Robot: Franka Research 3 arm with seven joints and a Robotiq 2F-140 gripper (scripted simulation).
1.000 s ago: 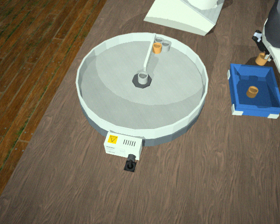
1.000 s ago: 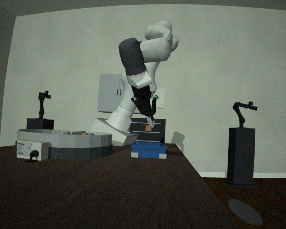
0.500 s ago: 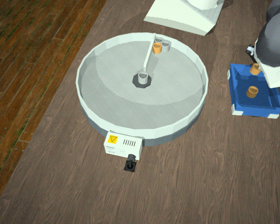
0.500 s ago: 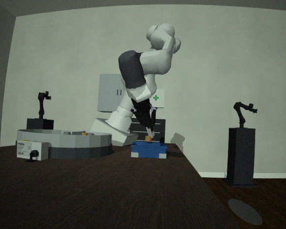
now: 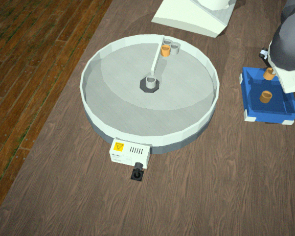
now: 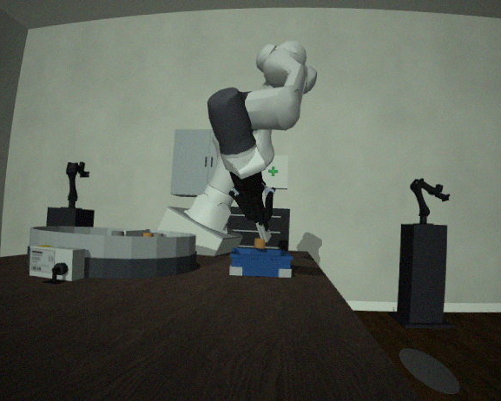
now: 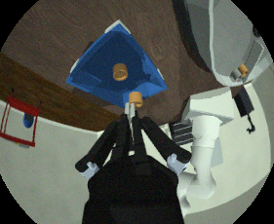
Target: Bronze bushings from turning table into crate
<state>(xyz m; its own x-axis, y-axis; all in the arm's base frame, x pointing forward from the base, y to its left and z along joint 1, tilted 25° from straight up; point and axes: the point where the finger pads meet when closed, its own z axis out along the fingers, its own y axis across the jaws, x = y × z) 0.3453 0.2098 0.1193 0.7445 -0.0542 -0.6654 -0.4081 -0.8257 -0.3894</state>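
Wrist view: hand [image 5: 274,72] [image 6: 264,232] [image 7: 131,107] pinched nearly closed on one bronze bushing [image 5: 269,74] [image 6: 260,243] [image 7: 136,99]; second bronze bushing [image 5: 265,97] [image 7: 120,72] in crate [image 5: 267,118] [image 6: 260,265] [image 7: 92,82].

1. A plain, pale grey-green wall [image 6: 360,100] [image 7: 46,170] stands behind, with a white skirting board [image 6: 469,307] along its foot.
2. The floor [image 5: 41,51] [image 6: 382,334] [image 7: 33,80] is reddish-brown wood planking.
3. A dark brown, wood-grained table [image 5: 194,194] [image 6: 178,338] [image 7: 51,36] fills the foreground.
4. A grey two-door cabinet [image 6: 188,161] [image 7: 215,155] hangs beside a white panel [image 6: 282,175] with a green cross.
5. The exterior view is dimly lit.
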